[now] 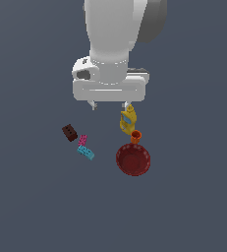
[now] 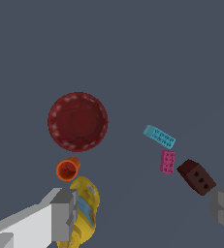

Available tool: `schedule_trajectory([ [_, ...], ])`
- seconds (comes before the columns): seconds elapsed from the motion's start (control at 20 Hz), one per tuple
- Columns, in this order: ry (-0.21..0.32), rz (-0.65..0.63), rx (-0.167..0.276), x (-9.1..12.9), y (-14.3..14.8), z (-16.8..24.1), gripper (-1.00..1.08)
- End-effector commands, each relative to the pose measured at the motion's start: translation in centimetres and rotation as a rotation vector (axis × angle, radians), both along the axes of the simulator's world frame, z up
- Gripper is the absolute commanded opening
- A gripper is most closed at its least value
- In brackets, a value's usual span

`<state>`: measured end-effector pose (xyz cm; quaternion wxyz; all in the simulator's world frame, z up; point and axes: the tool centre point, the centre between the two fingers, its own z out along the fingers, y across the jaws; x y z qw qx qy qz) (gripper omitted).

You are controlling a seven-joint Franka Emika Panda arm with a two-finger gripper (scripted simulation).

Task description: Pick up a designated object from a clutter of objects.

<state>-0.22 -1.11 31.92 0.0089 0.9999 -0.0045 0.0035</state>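
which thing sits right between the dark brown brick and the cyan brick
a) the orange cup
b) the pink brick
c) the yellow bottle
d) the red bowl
b, the pink brick lies in the row between the dark brown brick and the cyan brick, while the cup, bowl and bottle stand off toward the exterior view's right.

The dark brown brick (image 1: 70, 132) looks like matt plastic, as do the cyan brick (image 1: 86, 152) and pink brick (image 1: 82, 140). The yellow bottle (image 1: 128, 121) shows a slight gloss. The counter (image 1: 31, 197) is smooth, flat grey.
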Motion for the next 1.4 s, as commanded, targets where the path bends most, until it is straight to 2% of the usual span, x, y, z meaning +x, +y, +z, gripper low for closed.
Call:
schedule_trajectory([
  [0.0, 0.0, 0.0, 0.0, 0.0, 0.0, 0.0, 1.0],
  [0.5, -0.008, -0.075, 0.01, -0.1, -2.5, 1.2, 1.0],
  [0.9, -0.007, -0.066, 0.011, -0.1, -2.5, 0.9, 1.0],
  [1.35, -0.005, -0.009, 0.017, 0.0, -4.1, -1.1, 1.0],
])
